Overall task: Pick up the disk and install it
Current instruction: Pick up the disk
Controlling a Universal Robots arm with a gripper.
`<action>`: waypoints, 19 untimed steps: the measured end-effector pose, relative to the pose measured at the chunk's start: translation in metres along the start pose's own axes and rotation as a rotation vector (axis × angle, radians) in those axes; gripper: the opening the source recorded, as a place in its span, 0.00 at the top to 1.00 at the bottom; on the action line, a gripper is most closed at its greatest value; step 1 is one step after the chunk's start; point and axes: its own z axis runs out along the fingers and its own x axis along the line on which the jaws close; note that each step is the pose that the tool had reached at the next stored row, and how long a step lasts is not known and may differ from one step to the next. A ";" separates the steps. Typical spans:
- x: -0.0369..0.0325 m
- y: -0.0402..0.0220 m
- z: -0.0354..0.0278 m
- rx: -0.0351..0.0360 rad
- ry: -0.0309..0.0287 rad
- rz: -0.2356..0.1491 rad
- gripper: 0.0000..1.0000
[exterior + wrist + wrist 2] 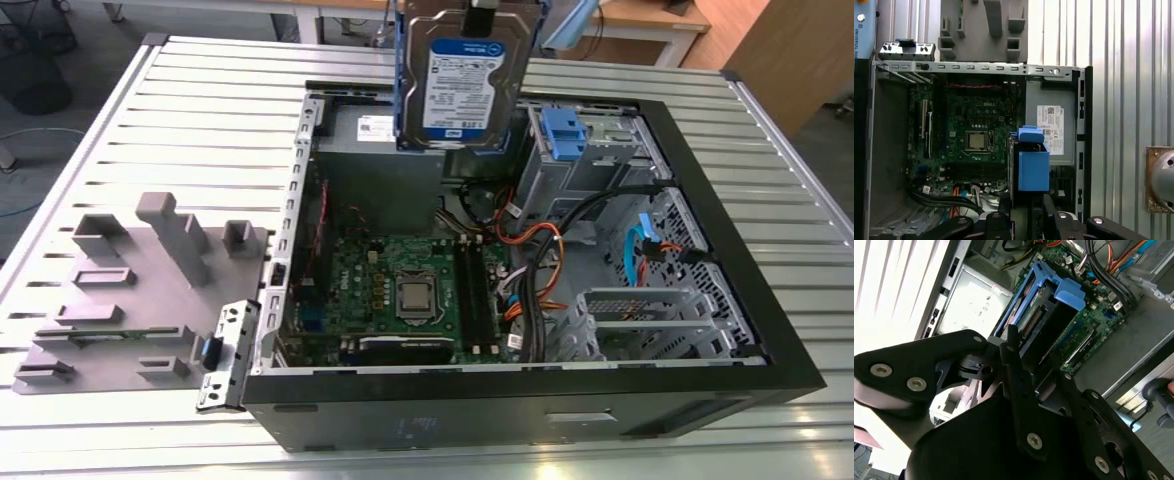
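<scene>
Silver metal in a blue bracket, the disk (465,75) hangs upright over the far end of the open computer case (534,400), the gripper (1011,347) clamped on its edge, apparently to clear the case walls.

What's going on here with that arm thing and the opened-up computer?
A robot arm's gripper is holding the disk, a hard drive in a blue bracket, in the air over an open computer case that lies on a slatted metal table. The disk hangs upright above the case and is not yet set into it. In both wrist views the motherboard lies beyond it.
</scene>
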 end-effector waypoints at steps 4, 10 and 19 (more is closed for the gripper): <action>0.0001 -0.0158 -0.0002 0.0000 0.0000 0.000 0.65; 0.0003 -0.0380 -0.0004 0.0000 0.0000 0.000 0.65; 0.0003 -0.0449 -0.0004 0.0000 0.0000 0.000 0.65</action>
